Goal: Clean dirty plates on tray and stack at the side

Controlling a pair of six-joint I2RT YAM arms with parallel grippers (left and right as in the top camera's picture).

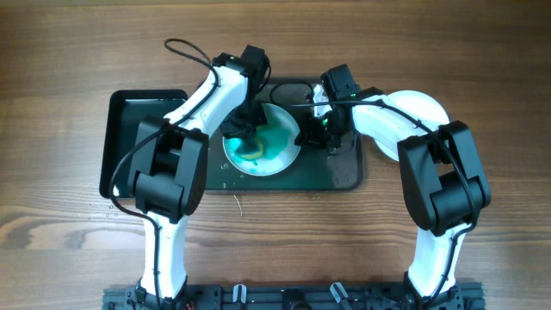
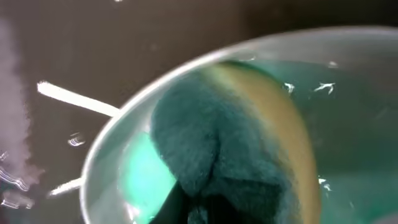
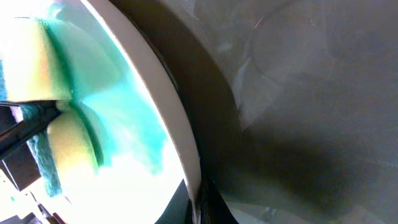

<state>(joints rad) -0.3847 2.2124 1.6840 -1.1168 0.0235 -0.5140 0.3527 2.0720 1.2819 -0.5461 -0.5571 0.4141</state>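
The plate (image 1: 280, 146), wet with teal smear, lies on the tray (image 1: 342, 172) beneath the left jaws, which grip the sponge (image 1: 252, 151) and press it into the dish. Pushed hard, the plate could skid or tip, since the right jaws sit at its rim and I cannot tell whether they clamp it. The left arm (image 1: 202, 99) and right arm (image 1: 405, 112) arch inward, wrists tipped down
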